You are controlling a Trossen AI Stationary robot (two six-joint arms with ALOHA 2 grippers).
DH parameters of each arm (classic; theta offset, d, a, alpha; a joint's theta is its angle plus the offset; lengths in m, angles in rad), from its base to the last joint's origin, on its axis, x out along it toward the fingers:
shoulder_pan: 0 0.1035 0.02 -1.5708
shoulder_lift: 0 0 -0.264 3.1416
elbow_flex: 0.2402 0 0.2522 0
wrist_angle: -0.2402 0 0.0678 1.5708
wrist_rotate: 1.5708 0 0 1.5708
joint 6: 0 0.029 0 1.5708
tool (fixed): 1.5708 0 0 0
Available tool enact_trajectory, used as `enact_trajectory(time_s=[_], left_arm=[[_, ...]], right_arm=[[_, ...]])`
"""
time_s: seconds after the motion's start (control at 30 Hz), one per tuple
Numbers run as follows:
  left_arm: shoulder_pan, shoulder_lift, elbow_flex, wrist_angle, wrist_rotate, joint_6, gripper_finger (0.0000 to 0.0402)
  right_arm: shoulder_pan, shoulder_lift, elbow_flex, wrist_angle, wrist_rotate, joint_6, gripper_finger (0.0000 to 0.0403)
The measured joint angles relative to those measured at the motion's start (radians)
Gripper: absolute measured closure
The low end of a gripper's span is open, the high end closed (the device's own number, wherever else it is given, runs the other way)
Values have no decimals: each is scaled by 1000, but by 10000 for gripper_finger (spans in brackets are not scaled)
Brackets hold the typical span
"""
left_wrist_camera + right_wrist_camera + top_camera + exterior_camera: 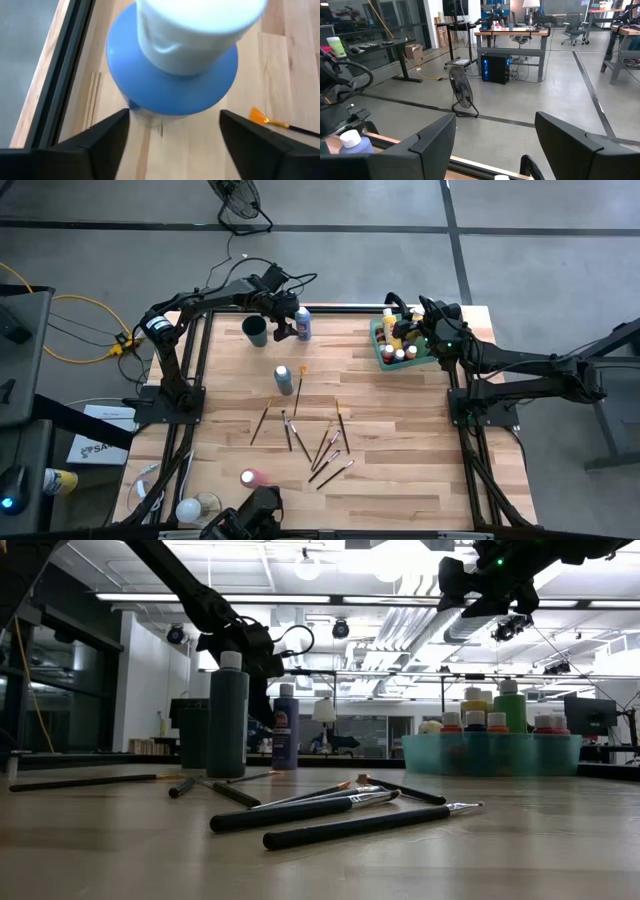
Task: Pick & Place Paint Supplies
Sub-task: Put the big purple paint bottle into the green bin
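A blue paint bottle with a white cap (pixel 303 323) (pixel 172 65) stands upright on its base near the table's far edge (pixel 285 727). My left gripper (pixel 174 125) (pixel 292 322) is just left of it, open, the bottle beyond its fingertips with a gap showing. My right gripper (pixel 412 320) (pixel 495 130) hovers open and empty above the green tray (pixel 382 357) (pixel 490 755), which holds several capped bottles. A dark teal bottle (pixel 284 378) (pixel 228 715) stands mid-table. Several brushes (pixel 320 442) (pixel 330 810) lie flat toward the near side.
A dark round cup (pixel 256 330) (pixel 193 735) stands just left of the blue bottle. An orange-tipped brush (pixel 270 120) lies close by. A pink bottle (pixel 250 477) stands upright near the near edge. Bare wood shows between tray and brushes.
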Motion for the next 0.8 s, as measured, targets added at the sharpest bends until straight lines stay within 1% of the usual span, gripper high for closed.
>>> enact_trajectory(time_s=[0.1,0.17,0.27,0.37,0.43,0.57,0.67,0.73,0.8], left_arm=[[-1,0,-33,65,16,9,62],[-7,0,-64,137,16,-11,50],[-10,0,-107,239,17,-60,46],[-9,1,-114,304,26,-134,46],[-11,1,-114,326,34,-146,46],[-22,1,-114,347,18,-149,46],[-35,1,-114,335,1,-157,57],[-41,1,-114,335,-17,-174,77],[-48,1,-114,336,-23,-189,106]], right_arm=[[0,0,0,0,-2,0,137],[0,0,0,0,-2,0,137],[0,0,0,0,-2,0,137],[0,0,0,0,-2,0,137],[0,0,0,0,-2,0,137],[0,0,0,0,-3,0,137],[0,0,0,0,-3,0,137],[0,0,0,0,-3,0,137],[0,0,0,0,-3,0,137]])
